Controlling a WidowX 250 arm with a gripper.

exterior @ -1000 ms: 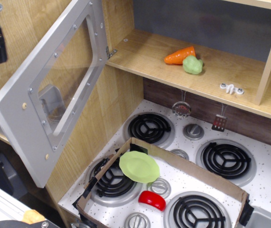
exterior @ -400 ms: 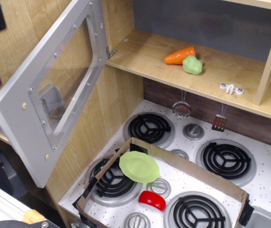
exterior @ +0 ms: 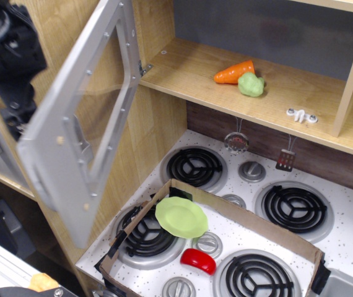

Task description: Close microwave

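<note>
The microwave's silver-grey door (exterior: 59,143) with its clear window stands open, hinged at the upper right (exterior: 144,68) and swung out to the left. A grey object (exterior: 80,137) shows through the window. The wooden compartment (exterior: 195,74) behind it is open to view. My black gripper (exterior: 17,102) is at the upper left, behind the door's outer face near its free edge. Its fingers are blurred and partly hidden, so their state and any contact cannot be told.
An orange carrot (exterior: 233,71) and a green vegetable (exterior: 251,85) lie in the compartment. Below is a stove top with a cardboard box (exterior: 251,224) holding a green plate (exterior: 181,216) and a red item (exterior: 198,260). Small utensils (exterior: 236,142) hang on the back wall.
The door has swung toward the compartment, showing a narrower face. My gripper has moved right and down, close behind the door's outer side.
</note>
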